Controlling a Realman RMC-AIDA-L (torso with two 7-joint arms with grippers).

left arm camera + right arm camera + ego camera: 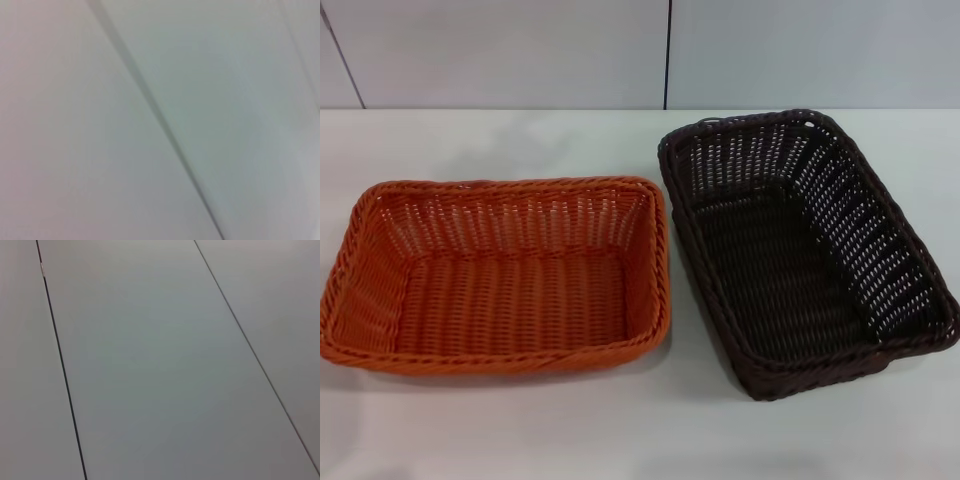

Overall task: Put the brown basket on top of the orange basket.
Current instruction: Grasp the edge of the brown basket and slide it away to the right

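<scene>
Two baskets sit side by side on the white table (620,430), nothing stacked yet: the orange basket (500,275) toward the left edge, the brown basket (800,250) just beside it toward the right edge. Neither gripper shows, so their state cannot be told; the whole lift remains

Before me lies a pale white desk (520,430), its bare surface running from my near edge at six o'clock out toward twelve. Beyond its far edge rises a light grey panelled wall (500,50), split by thin dark seams (668,50). Both my wrist cameras show only such grey panels (150,365) crossed by dark seams (150,110).
</scene>
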